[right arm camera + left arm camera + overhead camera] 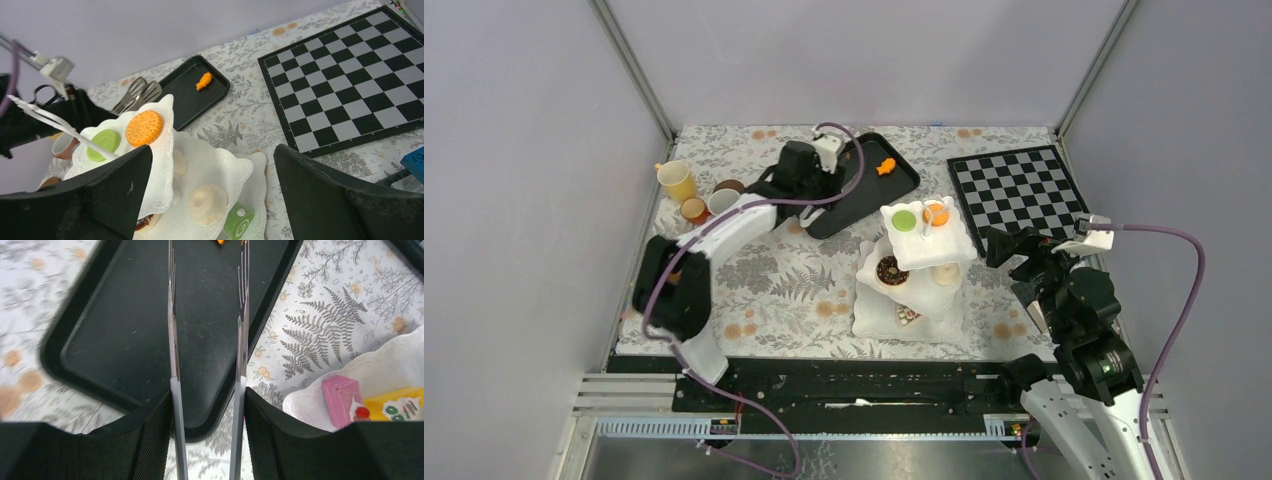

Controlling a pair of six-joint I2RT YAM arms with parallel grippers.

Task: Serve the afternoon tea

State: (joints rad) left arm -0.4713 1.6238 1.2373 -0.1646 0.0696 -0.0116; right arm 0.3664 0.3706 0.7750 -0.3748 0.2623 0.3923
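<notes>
Silver in colour, the metal tongs point(173, 345) are gripped by the left jaws, which are partly closed, with one black finger point(150, 435) pressing on the outer side of each tong arm; the two arms are apart from each other. In the left wrist view they run up the middle of the frame over the black rectangular tray point(115, 330). Their tips reach the top edge near a small orange toy fish point(885, 167); I cannot tell if they touch it. In the overhead view this tray lies at the upper centre, on the bench point(774, 285) with its flower-patterned cloth. The white three-tier wavy-edged stand point(921, 250) is at the centre right of that frame, just below the tray's right end. Its top tier carries a round green macaron point(905, 221) and a round orange biscuit point(936, 214). A brown doughnut point(891, 270) and a cream-coloured doughnut point(944, 274) lie on the middle tier, and a pink block cake point(341, 400) on the lowest one. A yellow cup point(676, 181), a white cup point(722, 201) and a small brown cup point(694, 209) stand together at the upper left. The right jaws are wide open and hold nothing, just right of the stand and below a black-and-white chessboard point(1016, 187).
</notes>
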